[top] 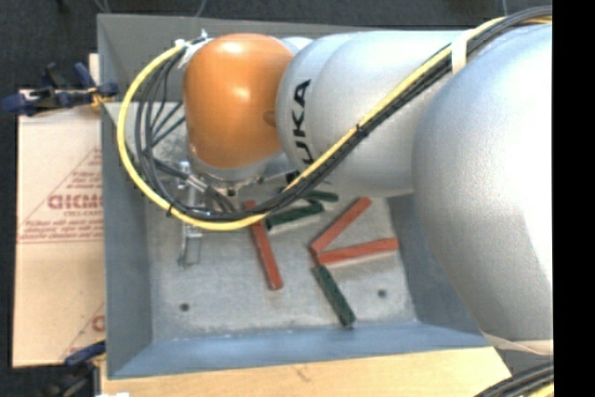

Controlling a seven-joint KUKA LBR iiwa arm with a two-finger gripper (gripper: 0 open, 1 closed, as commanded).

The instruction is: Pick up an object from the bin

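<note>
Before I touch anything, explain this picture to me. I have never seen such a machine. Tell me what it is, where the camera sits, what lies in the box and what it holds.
The big silver thing is a robot arm, reaching in from the right. The orange cover and the cables are parts of its wrist. Below the cover hangs its gripper, the tool that picks things up. The one camera looks down from above, a little to one side. The grey box is a metal bin. On its floor lie a few red sticks and green sticks, loosely crossed, just right of the gripper. The gripper is over bare floor, and I see nothing in it, though the wrist hides much of it.
</note>
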